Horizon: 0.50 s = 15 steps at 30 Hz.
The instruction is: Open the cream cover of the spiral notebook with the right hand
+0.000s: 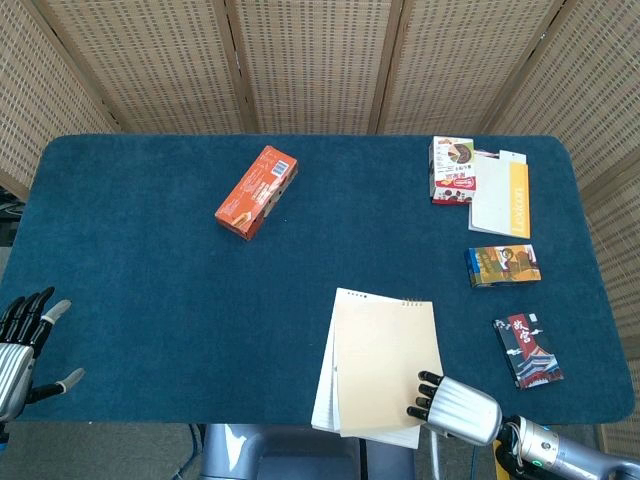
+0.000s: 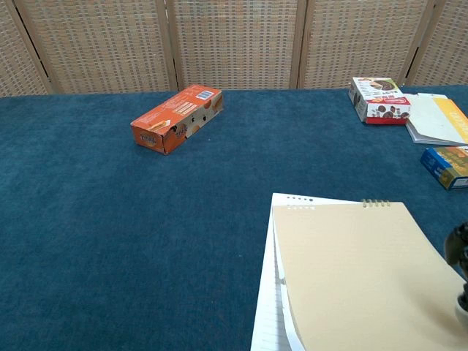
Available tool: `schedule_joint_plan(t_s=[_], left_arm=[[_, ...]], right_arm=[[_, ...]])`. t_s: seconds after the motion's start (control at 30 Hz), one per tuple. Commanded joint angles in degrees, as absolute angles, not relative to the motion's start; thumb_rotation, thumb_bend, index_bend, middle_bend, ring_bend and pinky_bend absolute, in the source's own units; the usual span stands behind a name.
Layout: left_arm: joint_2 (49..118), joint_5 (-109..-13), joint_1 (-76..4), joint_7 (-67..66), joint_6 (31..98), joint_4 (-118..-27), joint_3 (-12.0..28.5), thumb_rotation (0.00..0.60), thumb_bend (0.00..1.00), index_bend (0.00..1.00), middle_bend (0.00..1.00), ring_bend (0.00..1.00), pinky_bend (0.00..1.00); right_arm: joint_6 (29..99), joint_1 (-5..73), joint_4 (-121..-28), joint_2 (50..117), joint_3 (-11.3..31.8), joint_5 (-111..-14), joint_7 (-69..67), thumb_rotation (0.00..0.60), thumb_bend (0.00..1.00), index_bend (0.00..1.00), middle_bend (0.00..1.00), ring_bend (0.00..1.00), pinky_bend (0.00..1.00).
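orange box [image 1: 257, 192] mid-left; snack box [image 1: 452, 170], white booklet [image 1: 501, 195] far-right; two small packs [image 1: 503, 265], perhaps cards

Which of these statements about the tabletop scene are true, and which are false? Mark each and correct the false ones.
1. The right hand has its fingers on the notebook's cream cover. True.
2. The orange box lies on the notebook. False: it lies apart, further back and to the left.
3. The left hand holds a book. False: it holds nothing.
4. Lined pages show beside the cover. True.
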<state>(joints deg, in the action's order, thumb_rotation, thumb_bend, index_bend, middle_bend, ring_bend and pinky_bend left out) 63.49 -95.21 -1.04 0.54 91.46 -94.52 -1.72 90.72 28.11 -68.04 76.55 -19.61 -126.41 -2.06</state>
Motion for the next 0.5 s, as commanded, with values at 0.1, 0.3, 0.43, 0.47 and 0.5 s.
schedule_joint_plan(t_s=[0.1, 0.3, 0.43, 0.47, 0.5], left_arm=[[63.47, -95.25, -0.96, 0.75, 91.65, -94.43, -1.72, 0.600, 0.00, 0.00, 0.00, 0.00, 0.00], [63.35, -95.20, -0.85, 1.30, 91.85, -94.22, -1.71, 0.600, 0.00, 0.00, 0.00, 0.00, 0.00], [63.33, -95.01, -0.98, 1.33, 91.56, -94.24, -1.64, 0.600, 0.00, 0.00, 0.00, 0.00, 0.00], [63.30, -94.93, -1.04, 1.29, 91.39, -94.30, -1.64, 0.600, 0.00, 0.00, 0.00, 0.00, 0.00], [63.28, -94.89, -1.07, 1.27, 91.33, -94.34, -1.63, 0.600, 0.00, 0.00, 0.00, 0.00, 0.00]], right_arm=[[90.93, 27.36, -67.49, 76.77, -20.03, -127.56, -0.83, 0.600, 0.59, 0.72, 0.73, 0.60, 0.38], [91.48, 27.53, -68.76, 76.26, -18.55, -126.23, -1.82, 0.600, 0.61, 0.72, 0.73, 0.60, 0.38], [91.76, 28.24, -71.63, 74.89, -16.34, -123.65, -3.48, 0.600, 0.62, 0.72, 0.73, 0.60, 0.38], [91.55, 28.59, -72.91, 74.29, -15.51, -122.48, -4.26, 0.600, 0.62, 0.72, 0.73, 0.60, 0.38], [91.36, 28.83, -73.79, 73.86, -14.91, -121.66, -4.71, 0.600, 0.62, 0.72, 0.73, 0.60, 0.38]])
